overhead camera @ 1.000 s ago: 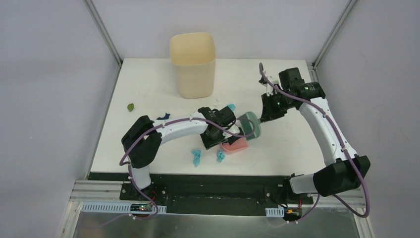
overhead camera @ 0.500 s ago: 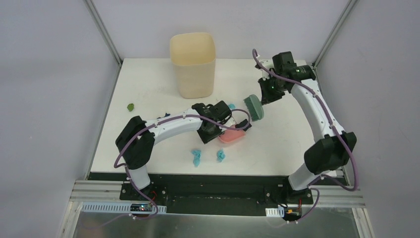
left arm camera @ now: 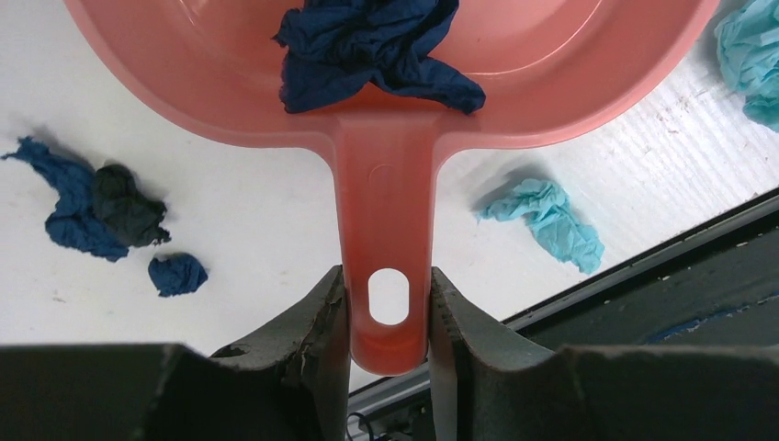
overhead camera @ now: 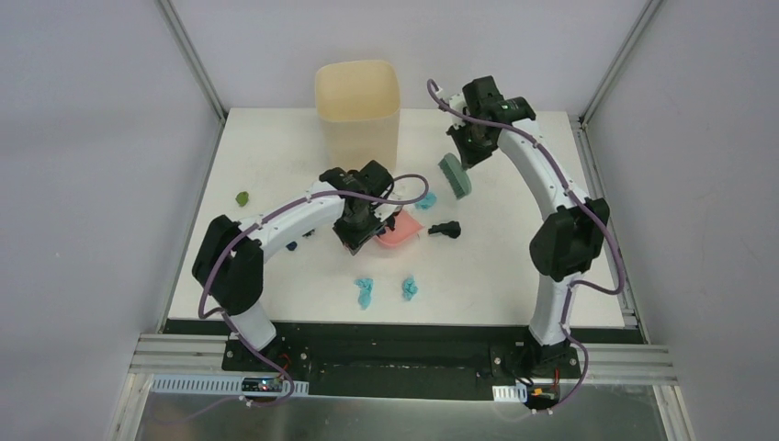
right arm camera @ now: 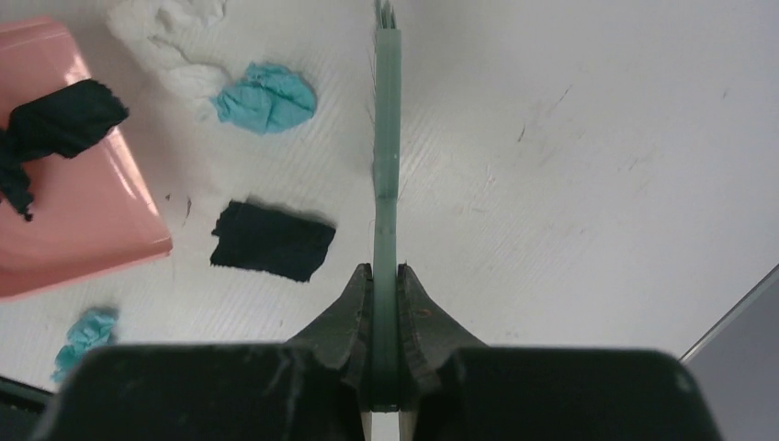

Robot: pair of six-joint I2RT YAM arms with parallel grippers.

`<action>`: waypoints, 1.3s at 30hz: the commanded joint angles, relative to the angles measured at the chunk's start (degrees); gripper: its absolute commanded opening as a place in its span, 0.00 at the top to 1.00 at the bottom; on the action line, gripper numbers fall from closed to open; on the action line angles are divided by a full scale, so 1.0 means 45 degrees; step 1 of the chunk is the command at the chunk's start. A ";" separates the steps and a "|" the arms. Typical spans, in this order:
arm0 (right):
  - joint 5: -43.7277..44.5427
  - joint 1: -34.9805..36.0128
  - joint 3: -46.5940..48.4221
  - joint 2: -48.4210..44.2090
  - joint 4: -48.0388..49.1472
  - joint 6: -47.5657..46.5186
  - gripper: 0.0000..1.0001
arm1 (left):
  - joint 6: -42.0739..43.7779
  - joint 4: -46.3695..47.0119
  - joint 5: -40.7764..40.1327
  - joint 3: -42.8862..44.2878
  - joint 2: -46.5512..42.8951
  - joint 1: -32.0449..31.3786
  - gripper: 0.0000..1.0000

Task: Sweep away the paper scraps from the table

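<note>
on the white table (overhead camera: 266, 156) scraps (overhead camera: 365, 292) lie. left gripper (left arm camera: 387, 280) clamps the dustpan (left arm camera: 570, 73) handle, right gripper (right arm camera: 384, 274) clamps the brush (right arm camera: 387, 165); tilting the dustpan may spill its navy wad (left arm camera: 367, 46).

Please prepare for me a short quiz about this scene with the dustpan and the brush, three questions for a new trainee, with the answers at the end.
1. True or false: the right gripper is open and holds nothing.
2. Multiple choice: the crumpled paper scrap lying inside the pink plastic dustpan is A) white, B) navy, C) green.
3. Fill in: the left gripper clamps the dustpan by its ____.

Key
1. False: it is shut on the thin teal plastic hand brush.
2. B.
3. Handle.
</note>
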 commanded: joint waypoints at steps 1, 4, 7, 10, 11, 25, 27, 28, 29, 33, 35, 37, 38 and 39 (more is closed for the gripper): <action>0.0826 0.0366 0.1548 0.1217 0.0086 -0.0072 1.00 | 0.0132 -0.0331 0.0374 0.0108 -0.1024 0.0502 1.00; 0.1243 0.0669 0.1956 0.1957 0.0008 -0.0075 1.00 | 0.0280 -0.0433 0.0329 -0.0092 -0.0833 0.0568 1.00; 0.1436 0.0942 0.2075 0.2363 -0.0037 -0.0017 1.00 | 0.0230 -0.0552 0.0276 -0.0153 -0.0458 0.0658 1.00; 0.1234 0.1077 0.2285 0.2634 -0.0111 0.0067 1.00 | 0.0090 -0.0722 0.0250 -0.0121 0.0059 0.0950 1.00; 0.1119 0.1095 0.2414 0.2731 -0.0161 0.0111 1.00 | 0.0038 -0.0760 0.0255 -0.0079 0.0205 0.1043 1.00; -0.2007 0.2190 0.4003 0.4439 -0.1115 0.0377 1.00 | 0.0110 -0.0609 -0.0197 0.0516 0.1777 0.1535 1.00; -0.3049 0.2315 0.4039 0.4508 -0.1298 0.0431 1.00 | 0.0146 -0.0563 -0.0235 0.0617 0.1859 0.1553 1.00; -0.3579 0.2349 0.4034 0.4515 -0.1444 0.0432 1.00 | 0.0157 -0.0561 -0.0269 0.0694 0.1929 0.1579 1.00; -0.4104 0.2382 0.3997 0.4497 -0.1616 0.0489 1.00 | 0.0175 -0.0561 -0.0259 0.0763 0.1992 0.1592 1.00; -0.6434 0.2448 0.3207 0.4017 -0.1896 0.0661 1.00 | 0.0197 -0.0527 -0.0331 0.0971 0.2207 0.1614 1.00; -0.6824 0.2513 0.2778 0.3667 -0.1905 0.0722 1.00 | 0.0157 -0.0493 -0.0370 0.1016 0.2203 0.1613 1.00; -0.6759 0.2513 0.2413 0.3240 -0.1875 0.0740 1.00 | 0.0084 -0.0391 -0.0197 0.1032 0.2022 0.1614 1.00; -0.6628 0.2522 0.2234 0.2995 -0.1834 0.0744 1.00 | 0.0081 -0.0288 -0.0081 0.0998 0.1891 0.1614 1.00; -0.6466 0.2499 0.2068 0.2756 -0.1750 0.0755 1.00 | 0.0080 -0.0212 -0.0047 0.0984 0.1782 0.1614 1.00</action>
